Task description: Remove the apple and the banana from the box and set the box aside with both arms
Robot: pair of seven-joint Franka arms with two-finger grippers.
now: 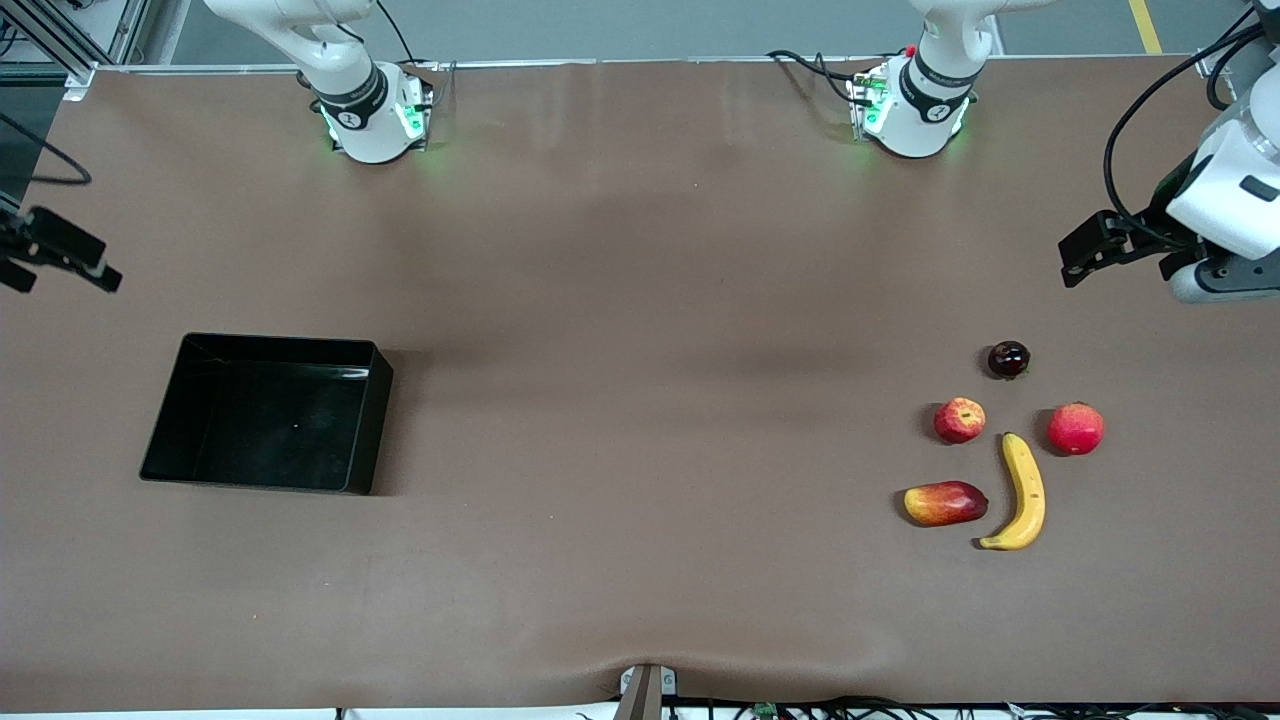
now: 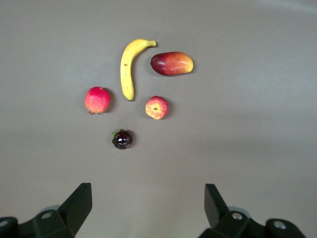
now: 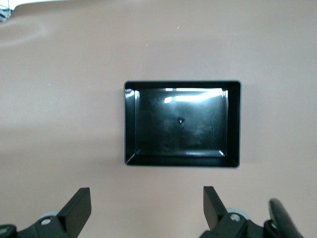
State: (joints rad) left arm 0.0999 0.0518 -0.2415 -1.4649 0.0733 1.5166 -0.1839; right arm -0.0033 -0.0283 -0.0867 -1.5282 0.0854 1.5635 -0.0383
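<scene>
Two claws hang spread wide, empty: left claw (image 2: 147, 208) over fruit, right claw (image 3: 146, 210) nr glossy black box (image 1: 266, 412) (shallow, rectangular). Curved banana (image 1: 1024, 492) beside round apple (image 1: 959, 420).

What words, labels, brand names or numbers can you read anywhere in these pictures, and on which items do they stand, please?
None can be read.
Round marks on the dark bands of the two white robot arm bases: too small to read.
Shallow glossy black plastic tray: no label.
Long curved yellow banana and small round red apple with a yellowish top: no stickers.
</scene>
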